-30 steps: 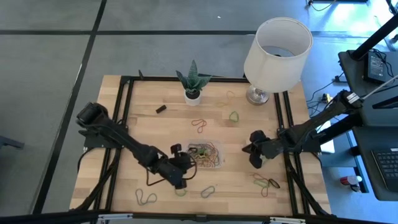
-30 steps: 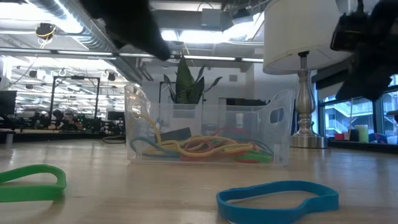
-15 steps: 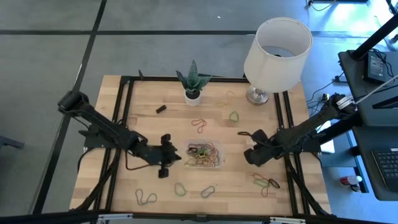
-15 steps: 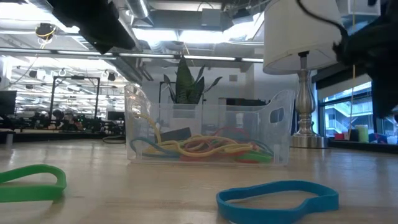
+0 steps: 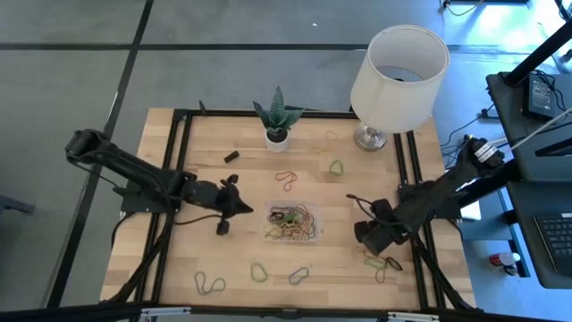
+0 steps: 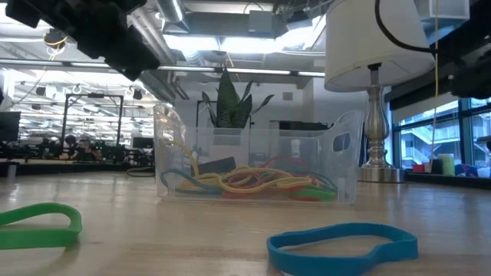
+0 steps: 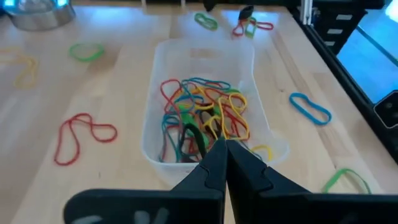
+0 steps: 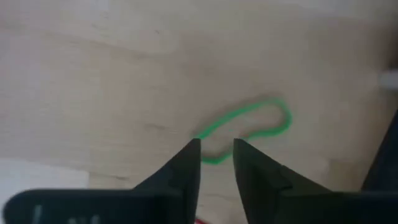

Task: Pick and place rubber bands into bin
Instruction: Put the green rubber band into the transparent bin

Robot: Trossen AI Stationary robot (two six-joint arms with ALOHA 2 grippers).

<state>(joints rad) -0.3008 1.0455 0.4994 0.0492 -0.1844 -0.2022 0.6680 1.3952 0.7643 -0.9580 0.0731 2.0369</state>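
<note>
right wrist view: your right gripper [image 8: 216,152], fingers apart, hangs over a green band [image 8: 245,129]; straddle it, then pinch.

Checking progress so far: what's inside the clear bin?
The bin holds a tangle of rubber bands in yellow, red, blue and green; those underneath are covered, so no count.
</note>
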